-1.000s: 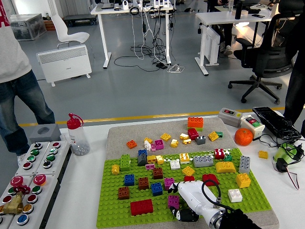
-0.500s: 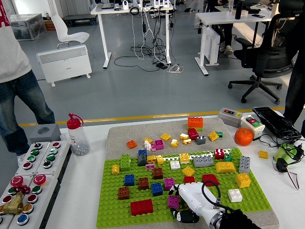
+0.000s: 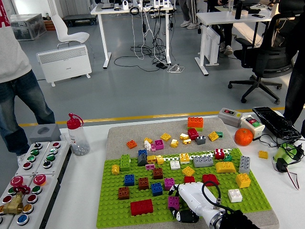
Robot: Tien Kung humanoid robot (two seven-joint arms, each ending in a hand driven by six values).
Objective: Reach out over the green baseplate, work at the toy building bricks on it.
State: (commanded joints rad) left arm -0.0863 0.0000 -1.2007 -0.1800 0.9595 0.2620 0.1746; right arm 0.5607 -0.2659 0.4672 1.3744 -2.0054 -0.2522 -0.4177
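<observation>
Looking down from the head view, the green baseplate [image 3: 114, 210] lies on a grey mat [image 3: 119, 133] on the white table [image 3: 81, 191], filling the middle of the near half. Many toy bricks stand on it: a wide red brick [image 3: 141, 207] near the front left, three brown bricks [image 3: 124, 192] and [image 3: 143, 183], blue bricks [image 3: 129, 180] and [image 3: 157, 189], a green stack [image 3: 125, 162] at the back left, a yellow brick [image 3: 243, 180] and a white brick [image 3: 235, 195] on the right. More loose bricks lie on the mat behind the plate, among them an orange brick [image 3: 195, 122].

The right hand [image 3: 190, 205], white-shelled on a black arm, comes in from the lower right corner and rests low over the plate's front middle. Its fingers curl down close against a purple brick [image 3: 173, 202]; whether they actually grip it cannot be told. The left hand is out of frame.

Off the mat: an orange fruit [image 3: 243, 137] at the right, a clear bottle with a red cap [image 3: 76, 133] at the left, a panel of push buttons [image 3: 28, 176] at the left edge. A person in jeans [image 3: 19, 100] stands beyond the table's far left, hands out of sight.
</observation>
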